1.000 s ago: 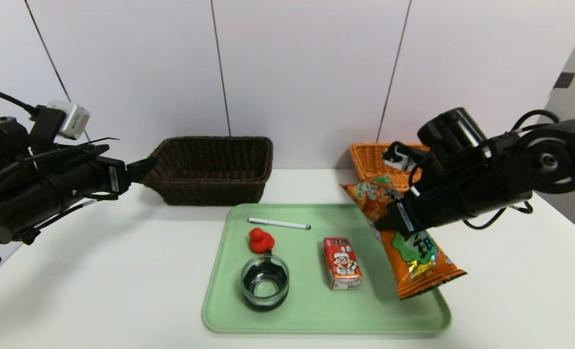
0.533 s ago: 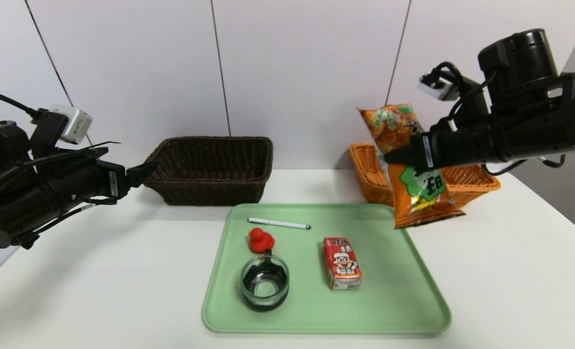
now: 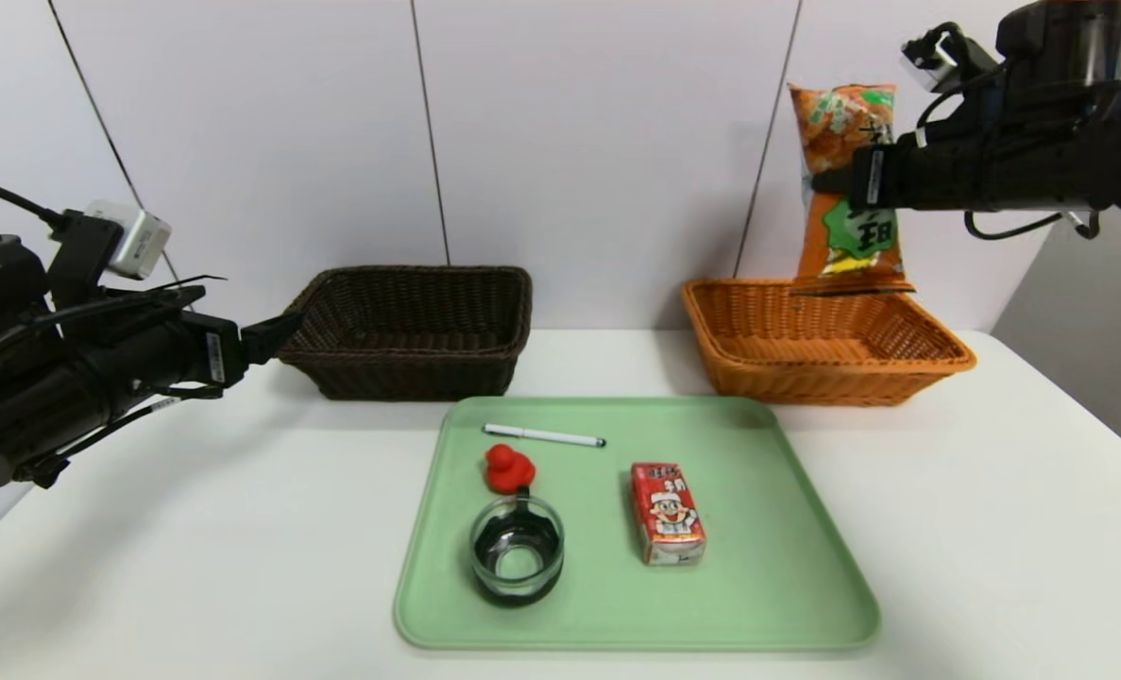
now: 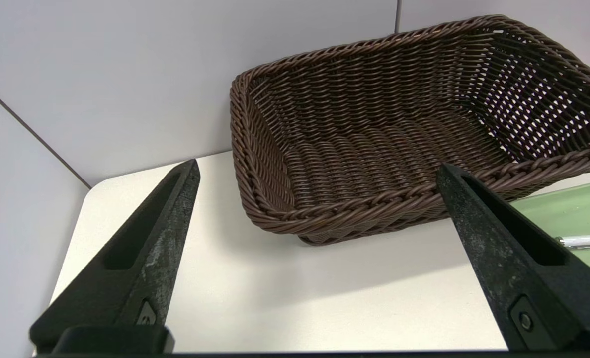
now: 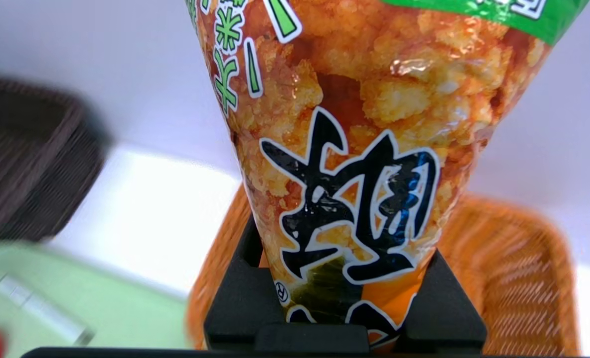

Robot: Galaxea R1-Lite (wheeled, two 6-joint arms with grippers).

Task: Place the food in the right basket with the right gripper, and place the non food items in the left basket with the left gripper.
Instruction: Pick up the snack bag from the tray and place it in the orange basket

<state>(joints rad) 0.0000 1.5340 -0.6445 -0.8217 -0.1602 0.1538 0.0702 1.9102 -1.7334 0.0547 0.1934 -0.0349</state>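
The right gripper (image 3: 829,179), clamped on the orange snack bag (image 3: 848,194), has lifted it off the green tray (image 3: 806,529) to above the orange basket (image 3: 824,345), at 1 o'clock; release seems next. The left gripper (image 3: 281,331) waits open.

We see the tray (image 3: 787,567) at the table's (image 3: 192,567) front middle, pen (image 3: 543,435) near its rear edge, duck (image 3: 507,468) touching the cup (image 3: 517,549), carton (image 3: 668,513) right of them, both baskets (image 3: 409,331) (image 3: 824,349) behind.
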